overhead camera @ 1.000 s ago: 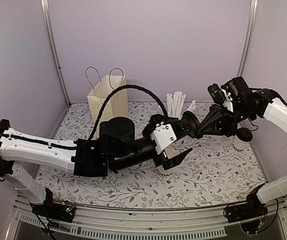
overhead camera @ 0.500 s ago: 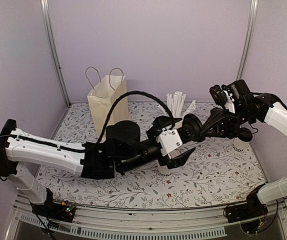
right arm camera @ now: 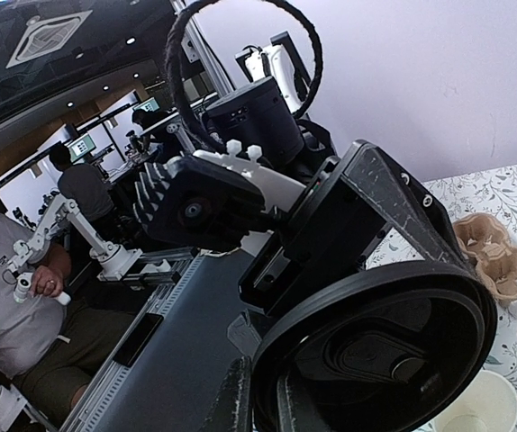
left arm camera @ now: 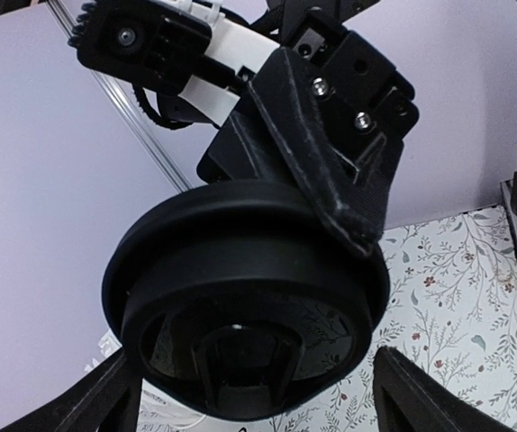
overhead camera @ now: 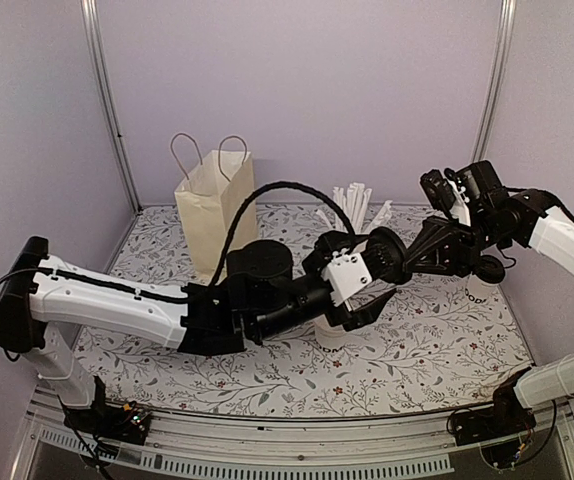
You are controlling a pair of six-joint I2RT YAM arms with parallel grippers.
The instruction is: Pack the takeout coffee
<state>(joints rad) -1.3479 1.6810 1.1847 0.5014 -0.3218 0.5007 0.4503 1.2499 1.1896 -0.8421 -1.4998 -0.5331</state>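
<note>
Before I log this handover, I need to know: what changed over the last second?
The left gripper, open, moved right, closer to the black round plastic lid. Nothing was grasped or released: the right gripper kept its pinch on the lid, nearly in place. The cream paper bag, the cup of white straws and the open white paper cup stayed put.

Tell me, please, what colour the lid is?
The lid is black, clearest in the left wrist view.
</note>
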